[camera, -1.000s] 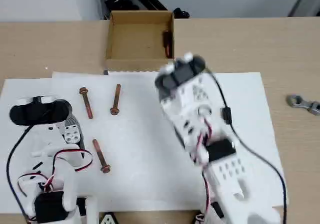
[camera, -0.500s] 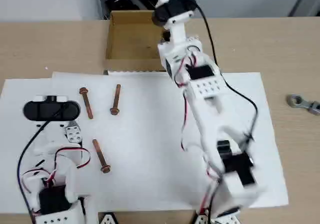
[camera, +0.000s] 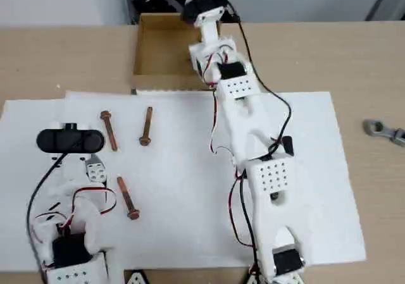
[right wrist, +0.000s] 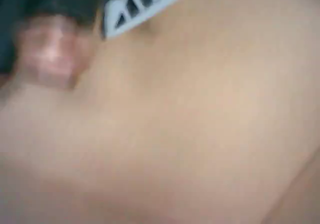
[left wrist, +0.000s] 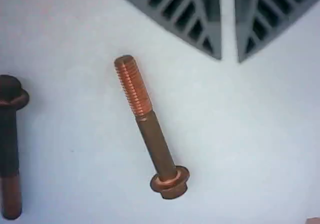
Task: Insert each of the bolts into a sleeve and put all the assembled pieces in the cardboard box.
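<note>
Three copper-coloured flange bolts flat on the white paper sheet, none touching another. Of these, far-left bolt with head toward the box; middle bolt near it on the right, head toward the arm bases; near bolt closer to the bases, head likewise toward them, just beside the left arm.

In the left wrist view, a full-length bolt on the paper, threaded end toward the left gripper, plus head and shank of an edge bolt, partly cut off; cannot say which of the three these are. Left gripper over the sheet, jaws nearly together with only a thin slit between, holding nothing.

Open-topped cardboard box on the bare wooden table, just beyond the sheet's far edge. Stretched across the paper to the box, right arm, with right gripper over the box's right side. Cannot tell how wide that gripper stands or whether it grips anything: up close, smeared brown cardboard and a pinkish blur too soft to name.

On the table, well right of the sheet, a metal wrench.
</note>
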`<state>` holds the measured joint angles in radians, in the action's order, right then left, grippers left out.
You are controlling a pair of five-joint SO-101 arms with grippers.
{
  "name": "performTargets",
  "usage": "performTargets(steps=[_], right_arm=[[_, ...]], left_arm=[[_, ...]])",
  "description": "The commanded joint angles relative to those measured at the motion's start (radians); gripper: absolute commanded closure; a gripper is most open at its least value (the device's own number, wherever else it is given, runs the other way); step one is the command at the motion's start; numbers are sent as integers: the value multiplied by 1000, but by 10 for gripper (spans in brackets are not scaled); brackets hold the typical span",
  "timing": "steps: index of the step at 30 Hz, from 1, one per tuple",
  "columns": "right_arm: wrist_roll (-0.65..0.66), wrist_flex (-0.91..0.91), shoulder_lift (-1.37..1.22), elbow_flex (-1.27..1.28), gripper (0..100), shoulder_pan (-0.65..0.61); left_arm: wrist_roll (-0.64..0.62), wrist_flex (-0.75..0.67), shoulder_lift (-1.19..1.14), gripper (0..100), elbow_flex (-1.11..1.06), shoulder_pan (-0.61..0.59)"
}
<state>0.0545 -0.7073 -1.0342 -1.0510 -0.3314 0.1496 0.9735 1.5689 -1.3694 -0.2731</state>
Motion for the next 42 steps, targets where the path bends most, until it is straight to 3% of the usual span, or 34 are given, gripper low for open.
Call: performTargets(steps=[1, 5, 7, 10, 18, 23, 28, 33, 42], right_arm=[[-11, -119, -68, -261, 786, -16], [41, -248, -147, -457, 719, -28], [55, -326, -162, -560, 794, -39], [63, -427, -151, -632, 998, -47], [44, -746, 54, -631, 995, -47], [46, -947, 222, -631, 995, -47], [48, -995, 363, -598, 996, 27], [17, -1003, 596, -290, 996, 110], [28, -949, 1377, 753, 995, 148]], left_arm=[[6, -21, 3, 989, 5, -8], [-81, -3, 3, 913, 16, -44], [-109, -2, 2, 888, 28, -91], [-101, 3, 2, 888, 45, -115], [-107, 26, -25, 885, 56, -115], [-199, -40, -276, 874, 111, -115], [-310, -149, -698, 876, 375, -91], [-361, -101, -1194, 878, 765, -34], [-390, 173, -1854, 878, 1463, -3]])
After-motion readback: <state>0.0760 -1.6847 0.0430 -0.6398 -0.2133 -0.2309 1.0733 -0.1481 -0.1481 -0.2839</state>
